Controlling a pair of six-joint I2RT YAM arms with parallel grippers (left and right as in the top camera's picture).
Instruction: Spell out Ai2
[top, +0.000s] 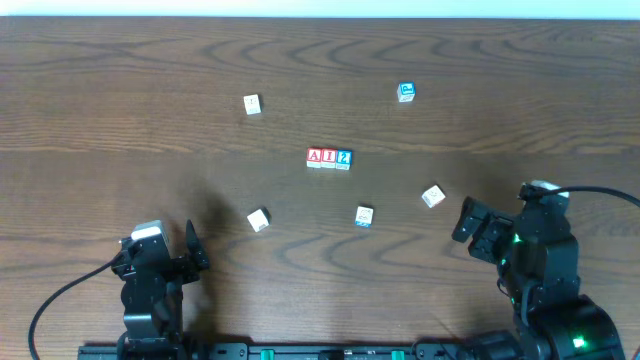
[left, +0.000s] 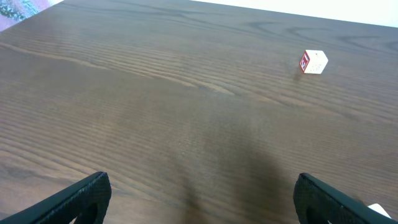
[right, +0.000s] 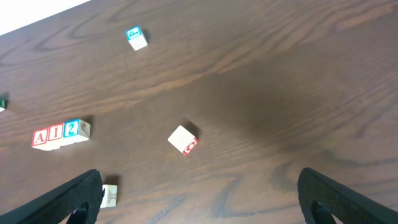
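Already the A cube (top: 315, 157), I cube (top: 329, 157) and 2 cube (top: 344, 158) sit touching in a row mid-way across the surface (top: 130, 70), with the 2 at three o'clock. They look like light, stiff wood, probably slick; pinch opposite flat sides. Left jaws and right jaws gape wide, empty. The right wrist view shows the row; the left shows only two pale cubes (left: 313, 62).

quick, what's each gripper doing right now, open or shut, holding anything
left gripper: open, holding nothing
right gripper: open, holding nothing
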